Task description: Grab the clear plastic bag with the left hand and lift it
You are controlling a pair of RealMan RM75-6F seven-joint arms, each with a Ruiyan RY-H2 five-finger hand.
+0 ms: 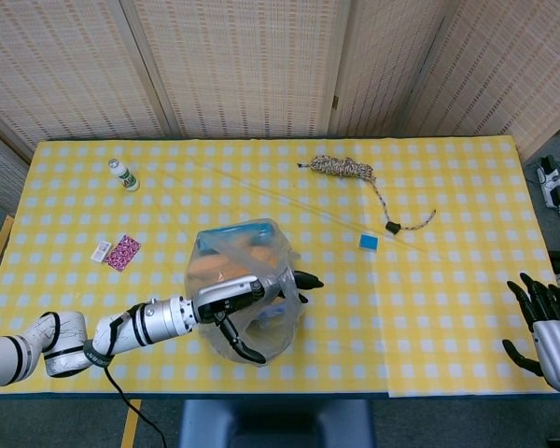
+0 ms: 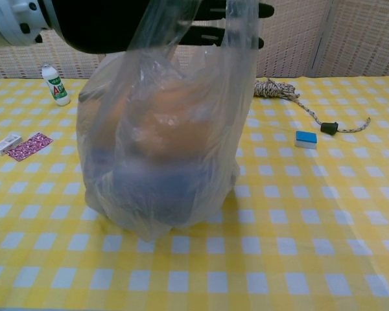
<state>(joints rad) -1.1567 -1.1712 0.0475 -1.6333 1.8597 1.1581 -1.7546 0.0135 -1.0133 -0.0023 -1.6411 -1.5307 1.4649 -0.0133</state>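
Note:
The clear plastic bag (image 1: pixel 247 280) stands on the yellow checked table near its front edge, with orange and dark blue contents showing through. In the chest view the bag (image 2: pixel 162 149) fills the middle and its base touches the cloth. My left hand (image 1: pixel 238 303) is at the bag's top; its black fingers (image 2: pixel 243 10) stick out straight past the right side, and a strip of the plastic runs up in front of them. The thumb curves under near the bag's front. My right hand (image 1: pixel 546 327) hangs off the table's right front corner, fingers spread, holding nothing.
A small white bottle (image 1: pixel 123 175) stands at the far left. A pink packet (image 1: pixel 123 251) and a white box (image 1: pixel 101 251) lie on the left. A coiled rope (image 1: pixel 347 168) and a blue block (image 1: pixel 369 242) lie at the back right.

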